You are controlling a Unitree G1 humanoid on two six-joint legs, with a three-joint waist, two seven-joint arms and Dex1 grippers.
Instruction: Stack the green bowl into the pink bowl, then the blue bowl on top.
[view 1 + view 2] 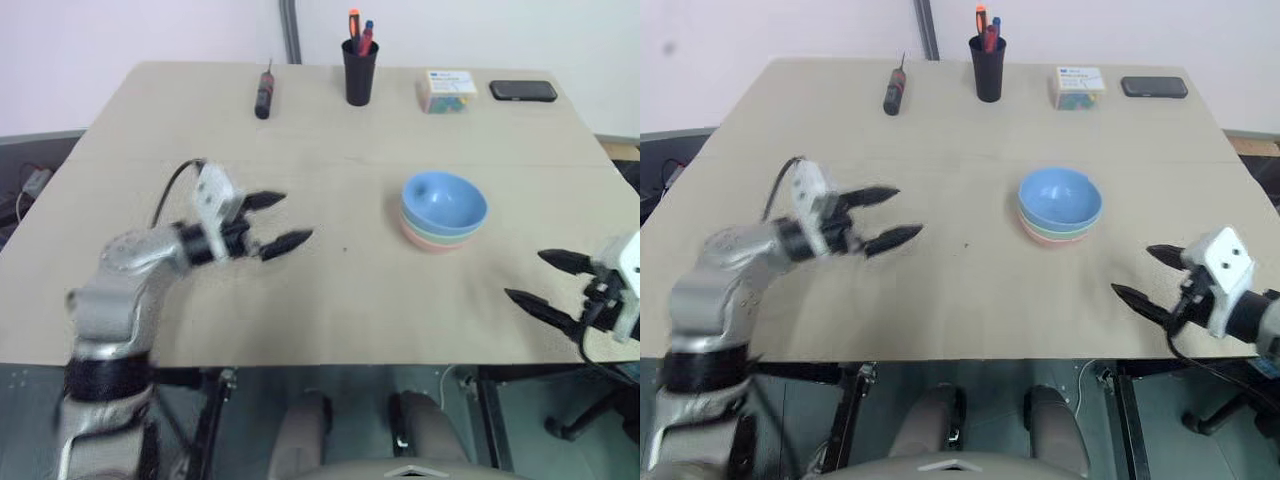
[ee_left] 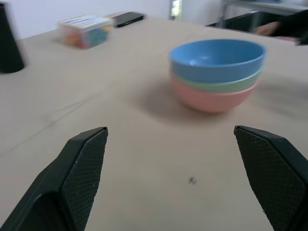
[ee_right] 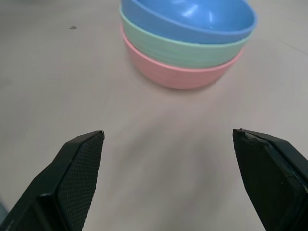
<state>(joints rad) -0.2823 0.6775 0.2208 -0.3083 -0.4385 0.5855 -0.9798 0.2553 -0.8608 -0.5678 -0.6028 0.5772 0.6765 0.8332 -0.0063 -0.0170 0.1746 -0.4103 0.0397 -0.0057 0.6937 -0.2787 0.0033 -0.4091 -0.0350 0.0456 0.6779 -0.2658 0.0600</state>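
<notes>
So the stacking looked basically done here: the blue bowl (image 1: pixel 444 201) sat nested in the green bowl (image 2: pixel 219 84), which sat in the pink bowl (image 2: pixel 214 100), all on the worktop (image 1: pixel 330 300). The stack was between the two claws, well apart from both. Left claw (image 1: pixel 268 221) was spread wide and empty, right claw (image 1: pixel 545 279) too, holding nothing. I'd say all that was left was pulling the arms clear without bumping the stack.
</notes>
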